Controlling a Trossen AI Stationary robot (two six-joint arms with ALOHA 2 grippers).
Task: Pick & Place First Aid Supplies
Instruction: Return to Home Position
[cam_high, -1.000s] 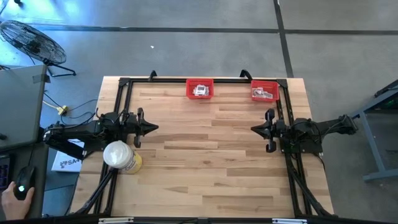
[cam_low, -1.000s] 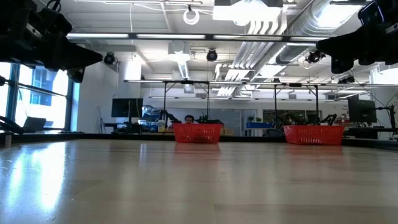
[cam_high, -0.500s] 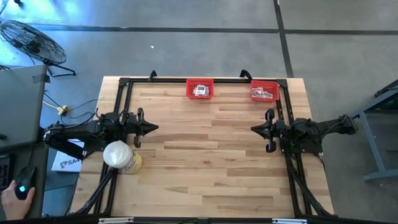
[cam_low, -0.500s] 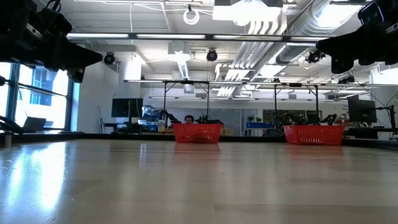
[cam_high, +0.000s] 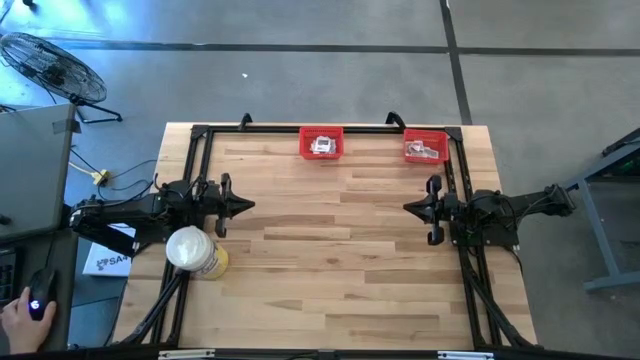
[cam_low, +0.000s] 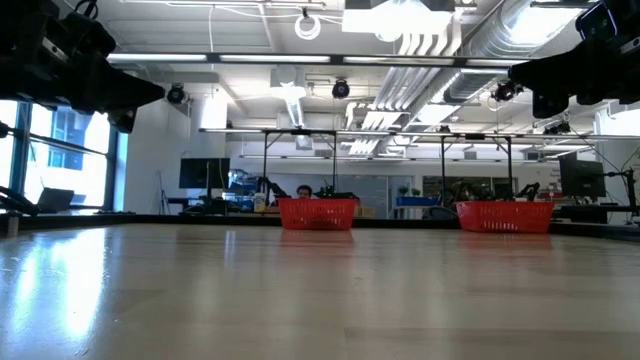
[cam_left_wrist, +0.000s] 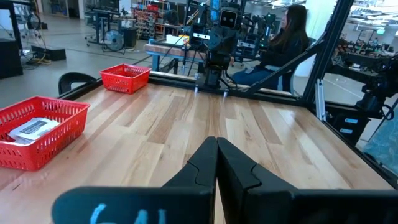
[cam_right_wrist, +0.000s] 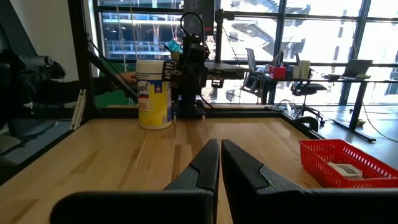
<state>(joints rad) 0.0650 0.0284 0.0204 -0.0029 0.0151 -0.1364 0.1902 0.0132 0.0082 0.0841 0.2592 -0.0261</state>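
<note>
While packets (cam_high: 322, 146) lie in both red bins (cam_high: 321, 130), the left pincer (cam_high: 248, 206) and right pincer (cam_high: 408, 207) hover well apart. Both are closed, empty.

Bright, even overhead light; soft shadows

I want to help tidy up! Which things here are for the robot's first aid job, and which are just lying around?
For the job: left red bin with white packets; right red bin with more packets; left gripper and right gripper, fingers shut, at the table's sides.
Just lying about: white cylinder with yellow base; fan on the floor.
</note>
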